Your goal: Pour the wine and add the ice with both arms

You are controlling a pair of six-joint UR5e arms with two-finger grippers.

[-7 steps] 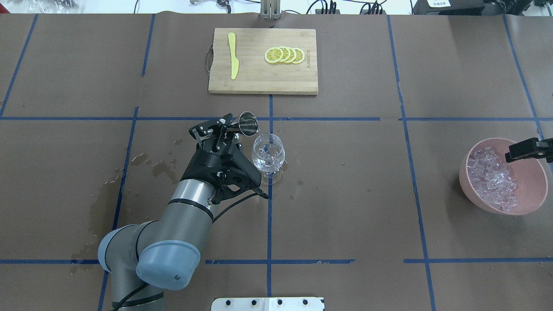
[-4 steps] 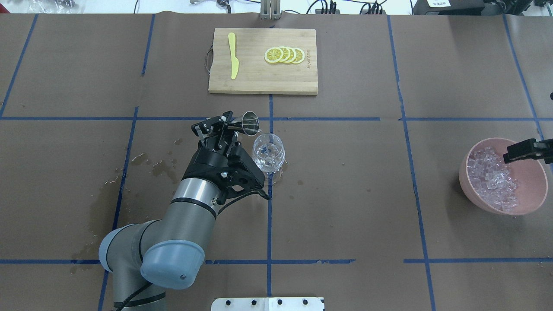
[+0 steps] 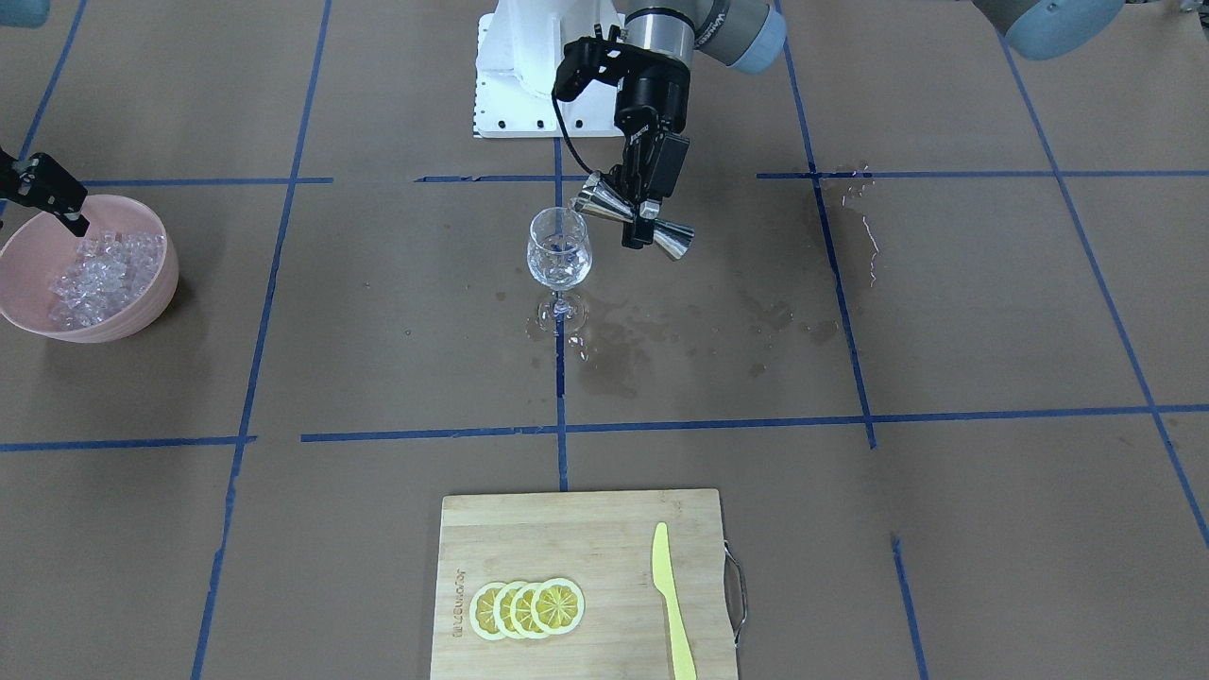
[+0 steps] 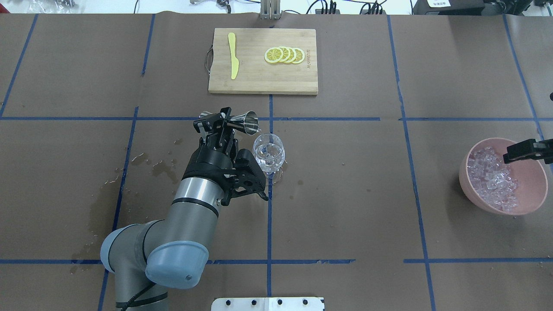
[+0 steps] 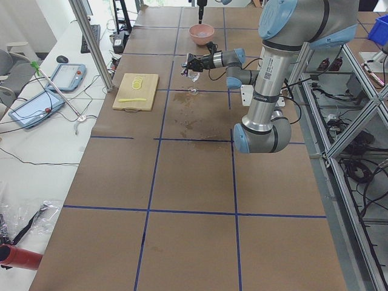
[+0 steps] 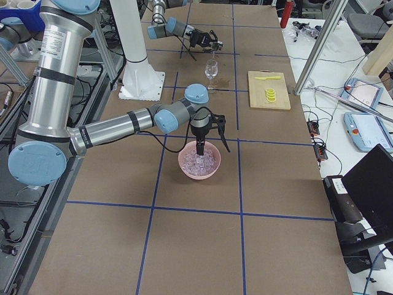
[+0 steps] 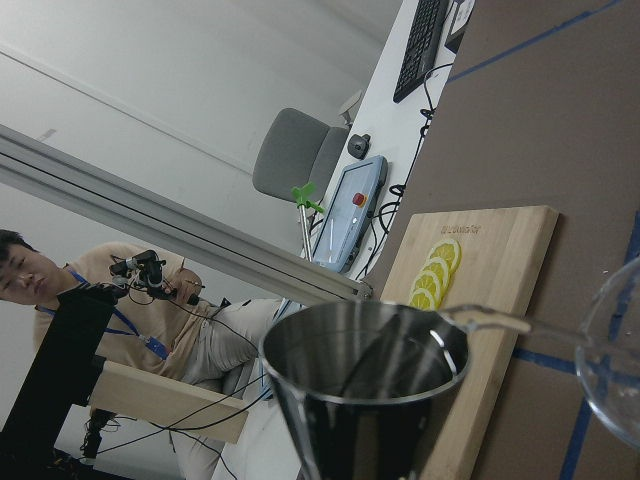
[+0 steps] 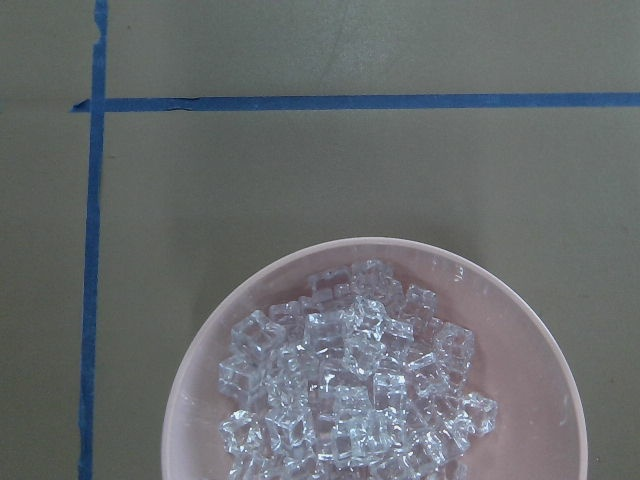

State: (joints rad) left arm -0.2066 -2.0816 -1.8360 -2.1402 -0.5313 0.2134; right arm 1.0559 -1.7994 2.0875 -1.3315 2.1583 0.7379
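My left gripper is shut on a steel jigger. It holds the jigger on its side with the mouth at the rim of the wine glass, which has clear liquid in it. The front view shows the jigger beside the glass. The left wrist view looks into the jigger's cup. My right gripper hangs over the pink bowl of ice. It is open. The right wrist view looks straight down on the ice.
A wooden cutting board at the far middle carries lemon slices and a yellow knife. Wet spill marks lie around the glass's foot and to the robot's left of it. The white base block stands by the near edge.
The left gripper has turned the jigger a little; it was already on its side, mouth toward the glass. The right gripper has stayed over the bowl.
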